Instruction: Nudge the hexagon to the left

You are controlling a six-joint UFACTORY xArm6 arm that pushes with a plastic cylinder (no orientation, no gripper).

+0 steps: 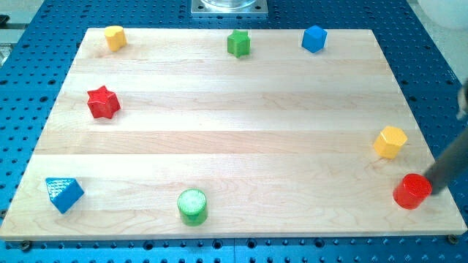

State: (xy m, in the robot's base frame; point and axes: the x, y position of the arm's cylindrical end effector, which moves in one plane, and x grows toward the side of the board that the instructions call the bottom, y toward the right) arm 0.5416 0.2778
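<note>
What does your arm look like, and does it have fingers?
No fingers. All that shows is a straight dark grey rod coming in from the view's right edge, smooth and plain, with no cables or markings I can make out. It looks a bit blurred. My tip is at its lower end, beside the red cylinder.

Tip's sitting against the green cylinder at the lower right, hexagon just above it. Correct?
Not quite: my tip is against the red cylinder at the view's lower right. The green cylinder stands far off at the view's bottom centre. The yellow hexagon is just above the red one, as the camera view shows.
</note>
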